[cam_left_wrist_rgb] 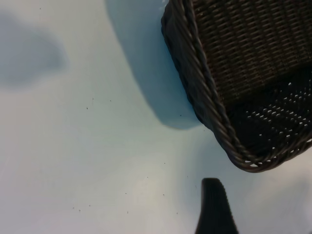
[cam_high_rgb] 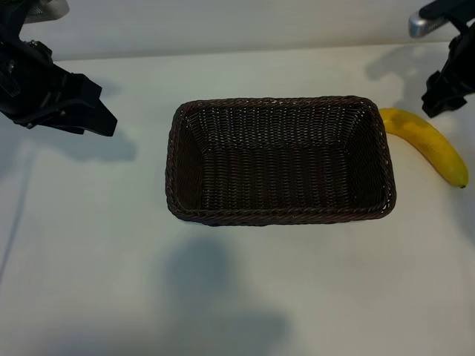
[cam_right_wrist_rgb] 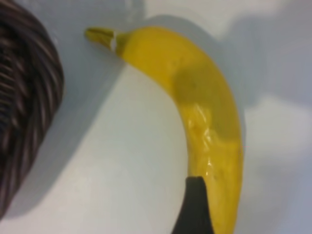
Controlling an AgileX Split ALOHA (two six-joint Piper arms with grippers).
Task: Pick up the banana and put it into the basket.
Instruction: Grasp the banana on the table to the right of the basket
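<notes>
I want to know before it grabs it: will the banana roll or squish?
Probably not roll: the banana is curved and lies flat on the table. Its skin looks smooth and shiny, so it might slip. It has a darker patch, but that is just the gripper's shadow.

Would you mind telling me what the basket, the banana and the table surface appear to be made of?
The basket looks like dark brown woven wicker, matte: interlaced strands and a braided rim show, with light coming through gaps in the weave. The banana appears to be real fruit or a smooth replica; its yellow skin is slightly glossy. The table looks like a smooth, pale, matte surface; its material is unclear.
</notes>
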